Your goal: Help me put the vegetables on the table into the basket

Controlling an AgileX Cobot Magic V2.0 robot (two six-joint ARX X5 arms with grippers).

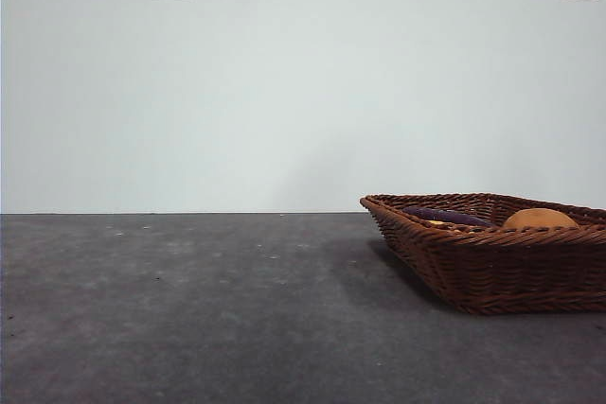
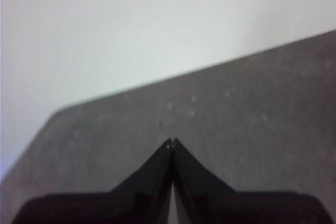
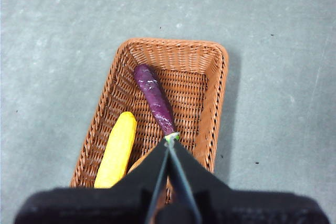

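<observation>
Right end effector (image 3: pixel 169 142) pinched to a point, jaws together with nothing between them, hanging high above the basket (image 3: pixel 216 93) and looking down into it at a slant. Just past the jaw tips, the green stem cap of the eggplant (image 3: pixel 155 99), its purple body lying lengthwise along the basket floor. Beside the eggplant and apart from it, a long yellow vegetable (image 3: pixel 116 150), also on the woven floor, nearer one long wall. Partly hidden beneath the jaws, a sliver of a brown rounded piece, too covered to name from this view.

Left end effector (image 2: pixel 171 142) likewise closed to a tip, empty, poised over bare bench (image 2: pixel 252 108) with pale wall beyond.

From the front: basket at the right side of the bench, cut by the picture's edge; inside it the eggplant's purple back and the round brown potato (image 1: pixel 539 219) showing over the braided rim
</observation>
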